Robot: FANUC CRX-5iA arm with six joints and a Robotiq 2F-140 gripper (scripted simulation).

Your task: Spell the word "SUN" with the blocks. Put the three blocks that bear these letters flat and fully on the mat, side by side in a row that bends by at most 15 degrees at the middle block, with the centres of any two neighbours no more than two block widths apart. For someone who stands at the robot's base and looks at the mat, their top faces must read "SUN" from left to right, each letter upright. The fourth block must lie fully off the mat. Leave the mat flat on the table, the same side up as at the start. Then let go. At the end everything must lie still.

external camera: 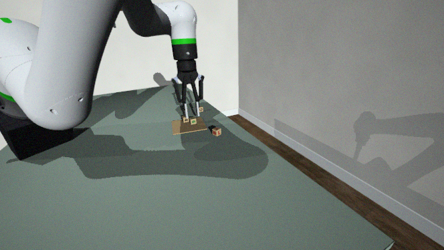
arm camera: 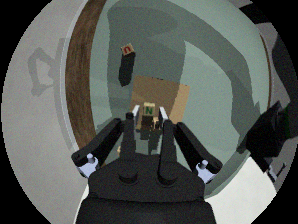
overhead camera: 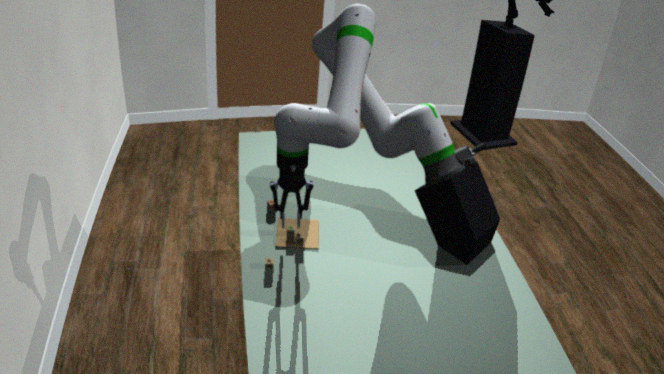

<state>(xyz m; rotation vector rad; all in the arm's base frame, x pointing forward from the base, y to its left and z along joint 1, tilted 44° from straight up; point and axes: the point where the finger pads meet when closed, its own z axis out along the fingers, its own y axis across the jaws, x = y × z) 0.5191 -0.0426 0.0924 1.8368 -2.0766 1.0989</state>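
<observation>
A tan mat (overhead camera: pixel 298 231) lies on the green table cover. Two small wooden blocks with green letters sit close together on it (external camera: pixel 186 119) (external camera: pixel 193 121); one of the letters is an N. A third block (external camera: pixel 200 109) lies off the mat, beyond its far edge. A block with a red letter (external camera: pixel 216 131) lies off the mat near the cover's edge. My gripper (external camera: pixel 190 114) points straight down just above the blocks on the mat, fingers partly open and empty. In the wrist view a green-lettered block (arm camera: pixel 148 111) shows below, between the fingertips.
The robot's black base (overhead camera: pixel 457 210) stands to the right of the mat. The cover's edge and the wooden floor (overhead camera: pixel 165 210) are close to the off-mat blocks. A black pillar (overhead camera: pixel 495 80) stands far back.
</observation>
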